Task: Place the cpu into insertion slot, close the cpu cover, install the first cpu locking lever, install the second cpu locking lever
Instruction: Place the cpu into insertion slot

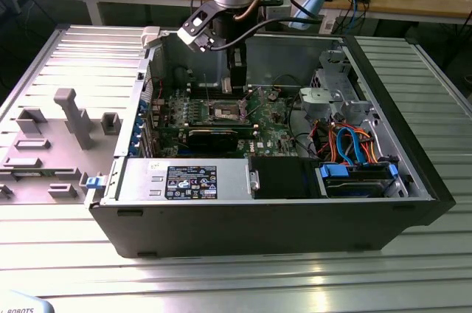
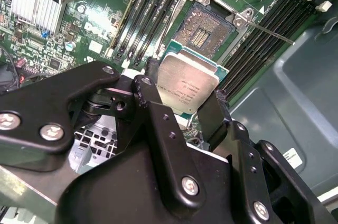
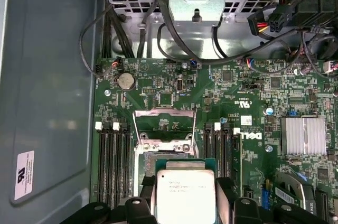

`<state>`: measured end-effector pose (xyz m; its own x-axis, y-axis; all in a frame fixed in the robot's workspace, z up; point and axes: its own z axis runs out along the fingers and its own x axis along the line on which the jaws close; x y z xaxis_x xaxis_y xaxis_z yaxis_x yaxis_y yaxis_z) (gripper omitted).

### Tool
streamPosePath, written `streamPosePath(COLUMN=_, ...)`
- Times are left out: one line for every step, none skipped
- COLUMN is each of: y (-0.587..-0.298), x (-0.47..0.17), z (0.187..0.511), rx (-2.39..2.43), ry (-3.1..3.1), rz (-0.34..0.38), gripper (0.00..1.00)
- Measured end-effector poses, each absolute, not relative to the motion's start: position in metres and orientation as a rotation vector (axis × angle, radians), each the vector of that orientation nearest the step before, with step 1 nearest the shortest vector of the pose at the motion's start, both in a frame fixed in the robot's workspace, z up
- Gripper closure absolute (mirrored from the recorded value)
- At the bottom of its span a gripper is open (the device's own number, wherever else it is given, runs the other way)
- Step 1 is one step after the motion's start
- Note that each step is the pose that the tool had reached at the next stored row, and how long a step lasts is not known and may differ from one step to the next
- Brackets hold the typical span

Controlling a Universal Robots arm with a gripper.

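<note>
My gripper [image 2: 185,97] is shut on the cpu [image 2: 187,82], a flat square chip with a silvery top, one black finger [image 2: 151,89] on each of two opposite edges. In the first wrist view the cpu [image 3: 186,192] hangs above the near edge of the insertion slot [image 3: 161,151] and hides part of it. The slot [image 2: 204,29] shows its dark contact field with nothing in it. The cpu cover [image 3: 165,122], a thin metal frame, stands swung open on the slot's far side. A thin wire lever [image 2: 270,31] sticks out beside the slot. In the exterior view the gripper [image 1: 235,88] hangs inside the case just above the slot [image 1: 227,111].
The open computer case [image 1: 295,213] lies on a ribbed metal table. Black memory slots [image 3: 113,163] flank the socket on both sides. A black graphics card [image 1: 214,136], a power supply [image 1: 184,179], a finned heat sink [image 3: 302,135] and a drive cage with blue and orange cables [image 1: 354,149] surround the board.
</note>
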<state>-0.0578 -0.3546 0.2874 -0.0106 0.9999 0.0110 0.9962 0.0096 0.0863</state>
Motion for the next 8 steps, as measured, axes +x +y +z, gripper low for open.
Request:
streamPosePath(y=-0.3546, x=-0.0578, z=0.2873, rx=2.172, ry=2.194, rz=0.107, gripper=0.46)
streamPosePath(y=-0.3545, x=-0.0578, z=0.2871, rx=2.172, ry=2.193, rz=0.107, gripper=0.46)
streamPosePath(y=-0.3545, x=-0.0578, z=0.2869, rx=2.173, ry=2.192, rz=0.107, gripper=0.46)
streamPosePath(y=-0.3545, x=-0.0578, z=0.2869, rx=2.173, ry=2.192, rz=0.107, gripper=0.46)
streamPosePath(y=-0.3545, x=-0.0578, z=0.2869, rx=2.173, ry=2.192, rz=0.107, gripper=0.46)
streamPosePath(y=-0.3545, x=-0.0578, z=0.2869, rx=2.173, ry=2.192, rz=0.107, gripper=0.46)
streamPosePath(y=-0.3545, x=-0.0578, z=0.2869, rx=2.173, ry=2.192, rz=0.107, gripper=0.46)
streamPosePath(y=-0.3545, x=-0.0578, z=0.2869, rx=2.173, ry=2.192, rz=0.107, gripper=0.46)
